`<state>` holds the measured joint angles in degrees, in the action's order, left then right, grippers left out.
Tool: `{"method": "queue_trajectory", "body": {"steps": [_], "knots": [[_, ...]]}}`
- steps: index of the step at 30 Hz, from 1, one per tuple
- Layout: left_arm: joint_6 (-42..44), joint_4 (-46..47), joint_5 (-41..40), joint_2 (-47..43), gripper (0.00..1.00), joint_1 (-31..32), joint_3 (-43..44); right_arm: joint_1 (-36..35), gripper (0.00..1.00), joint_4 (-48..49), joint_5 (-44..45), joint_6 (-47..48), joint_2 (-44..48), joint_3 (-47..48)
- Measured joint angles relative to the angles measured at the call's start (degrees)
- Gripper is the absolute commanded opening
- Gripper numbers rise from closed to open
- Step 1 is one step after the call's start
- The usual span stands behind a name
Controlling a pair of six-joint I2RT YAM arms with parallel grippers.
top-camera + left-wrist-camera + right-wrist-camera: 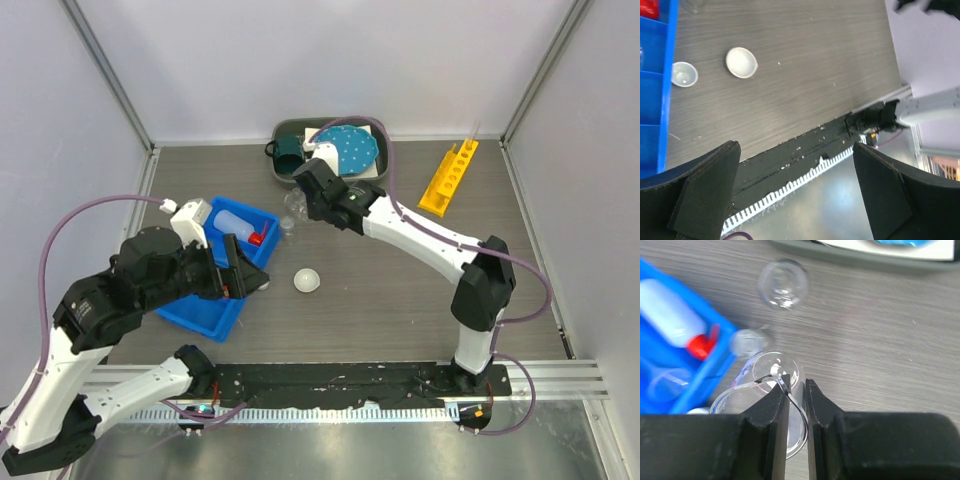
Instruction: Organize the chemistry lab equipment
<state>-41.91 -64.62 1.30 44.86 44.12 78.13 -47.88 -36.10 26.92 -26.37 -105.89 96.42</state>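
Observation:
My right gripper (796,387) is shut on the rim of a clear beaker (767,390), which hangs tilted beside the blue bin (715,375). A white squeeze bottle (667,312) with a red nozzle (700,346) lies in the bin. A small clear flask (747,341) stands blurred by the bin's corner, and another round glass piece (782,284) sits beyond it. Two small round dishes (741,62) (684,74) rest on the table. The yellow rack (448,175) lies at the back right. My left gripper (795,190) is open and empty over the blue bin's right side.
A grey tray (285,130) at the back holds a teal mug (288,153) and a blue dotted plate (345,150). The left arm (150,270) hovers over the blue bin (205,310). The black base rail (350,380) runs along the front.

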Motion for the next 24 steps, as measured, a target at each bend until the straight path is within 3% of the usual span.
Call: {"method": "queue_trajectory", "body": {"steps": [7,15,24], "knots": [[-1.9,-4.7,-15.2,3.0,1.0,0.0,0.0,-5.0,0.01,0.0,-3.7,1.8,0.9,8.1],[-2.8,-10.2,-29.9,3.4,1.0,-0.4,-1.8,-5.9,0.01,1.6,-13.2,1.7,-9.1,16.9],[-3.2,-12.5,-36.5,0.0,1.0,-1.0,-5.6,-10.3,0.01,2.1,-22.6,0.9,-21.8,26.5]]}}
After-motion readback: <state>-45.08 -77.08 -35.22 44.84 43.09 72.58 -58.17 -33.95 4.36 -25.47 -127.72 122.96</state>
